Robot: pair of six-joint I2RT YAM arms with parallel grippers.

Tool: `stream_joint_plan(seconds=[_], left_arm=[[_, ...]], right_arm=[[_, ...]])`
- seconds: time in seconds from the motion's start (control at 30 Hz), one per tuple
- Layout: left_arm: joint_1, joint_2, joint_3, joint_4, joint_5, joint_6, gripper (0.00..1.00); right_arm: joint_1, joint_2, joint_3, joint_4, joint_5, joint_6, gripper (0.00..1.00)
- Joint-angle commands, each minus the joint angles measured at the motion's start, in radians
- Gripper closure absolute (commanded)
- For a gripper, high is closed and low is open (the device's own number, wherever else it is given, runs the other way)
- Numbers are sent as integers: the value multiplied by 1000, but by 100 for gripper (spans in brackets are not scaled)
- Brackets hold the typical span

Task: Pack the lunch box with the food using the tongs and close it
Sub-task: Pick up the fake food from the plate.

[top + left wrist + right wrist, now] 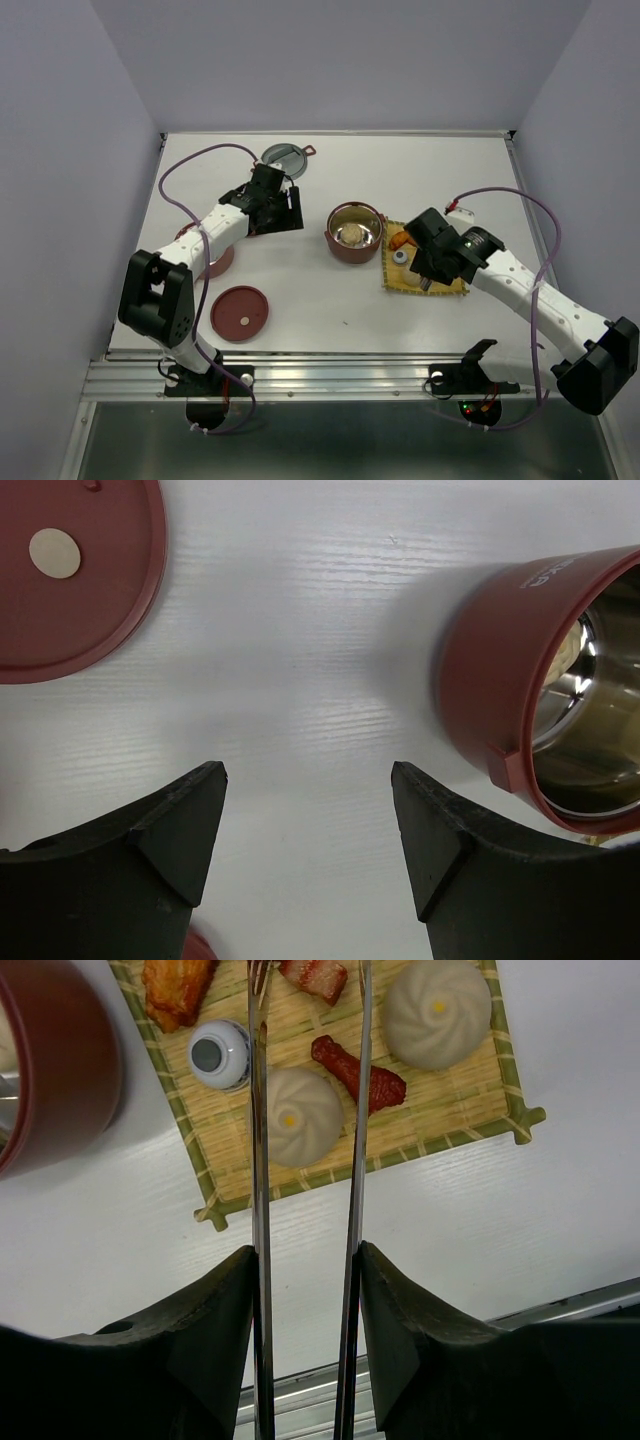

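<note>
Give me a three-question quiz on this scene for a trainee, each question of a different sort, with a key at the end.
1. True or false: the right tool is closed on the tongs.
2. How many buns lie on the woven mat in the right wrist view? A) one B) two C) four
3. Fill in the blank: the left tool stands ___ over the table and holds nothing.
Key: 1 true; 2 B; 3 open.
</note>
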Motion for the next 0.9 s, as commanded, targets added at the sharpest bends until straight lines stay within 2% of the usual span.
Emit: stream_joint_plan(seconds=[0.0, 0.47, 0.7, 0.87], left_arm=[[-6, 5, 22, 26, 10, 18, 22], [-12, 6, 19, 26, 11, 15, 22], [-13, 6, 21, 25, 8, 17, 23], [-16, 5, 21, 25, 8, 17, 23]], right_arm=[[-12, -30, -19, 45, 1, 0, 51], [-32, -47, -66, 103, -43, -7, 53], [-32, -64, -54, 100, -39, -3, 67], [-32, -59, -2, 56, -28, -5, 71]])
